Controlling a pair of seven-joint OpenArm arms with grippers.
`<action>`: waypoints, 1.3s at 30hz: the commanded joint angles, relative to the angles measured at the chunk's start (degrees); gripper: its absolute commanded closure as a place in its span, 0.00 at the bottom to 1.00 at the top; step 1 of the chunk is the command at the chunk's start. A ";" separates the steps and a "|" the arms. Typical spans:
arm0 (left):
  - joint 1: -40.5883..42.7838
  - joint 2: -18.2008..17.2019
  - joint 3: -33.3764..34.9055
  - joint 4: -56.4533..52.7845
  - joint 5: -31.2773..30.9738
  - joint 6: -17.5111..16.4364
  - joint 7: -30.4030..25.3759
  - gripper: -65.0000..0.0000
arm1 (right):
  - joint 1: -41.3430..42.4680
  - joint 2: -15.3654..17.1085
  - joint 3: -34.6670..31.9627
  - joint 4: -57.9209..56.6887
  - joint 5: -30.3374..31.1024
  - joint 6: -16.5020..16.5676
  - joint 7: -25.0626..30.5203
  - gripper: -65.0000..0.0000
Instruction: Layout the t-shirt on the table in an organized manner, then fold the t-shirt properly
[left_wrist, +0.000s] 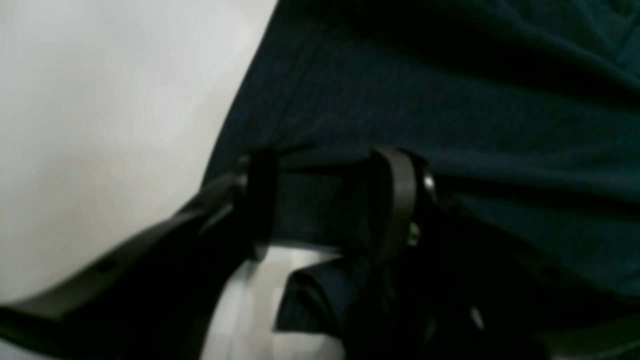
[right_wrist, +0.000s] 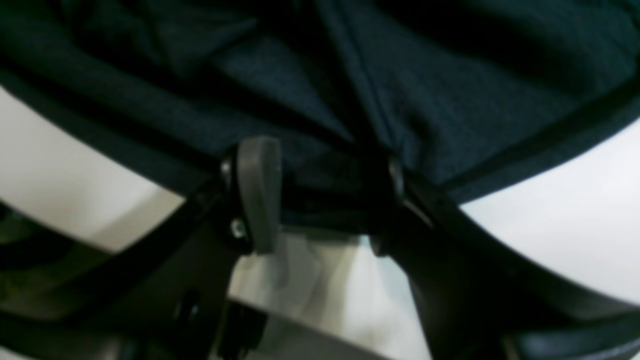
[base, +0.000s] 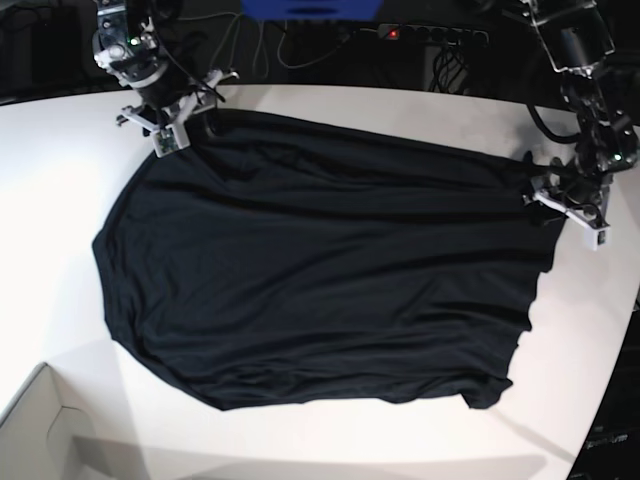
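The black t-shirt lies spread wide across the white table, with shallow wrinkles and its far edge pulled fairly straight. My right gripper sits at the shirt's far left corner and my left gripper at its far right corner. In the right wrist view the gripper is part open around bunched t-shirt fabric, whose hem runs into the jaws in a V above the table. The left wrist view shows that gripper part open around the t-shirt edge, the table beside it.
A pale cardboard box corner juts in at the front left. Cables and a power strip lie beyond the table's far edge. The table's curved edge runs close to the shirt on the right.
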 joint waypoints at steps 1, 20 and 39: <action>1.32 -0.02 0.12 -0.50 4.72 2.22 7.11 0.54 | -0.58 0.09 0.01 1.69 -0.05 -0.03 -0.33 0.59; 3.60 1.83 0.03 20.16 3.93 2.22 11.24 0.54 | 12.17 0.00 0.36 3.98 0.04 -0.03 -0.77 0.58; 2.02 -1.07 0.21 1.08 3.67 2.22 5.44 0.54 | 6.19 0.27 6.51 -8.86 0.04 -0.03 -0.16 0.59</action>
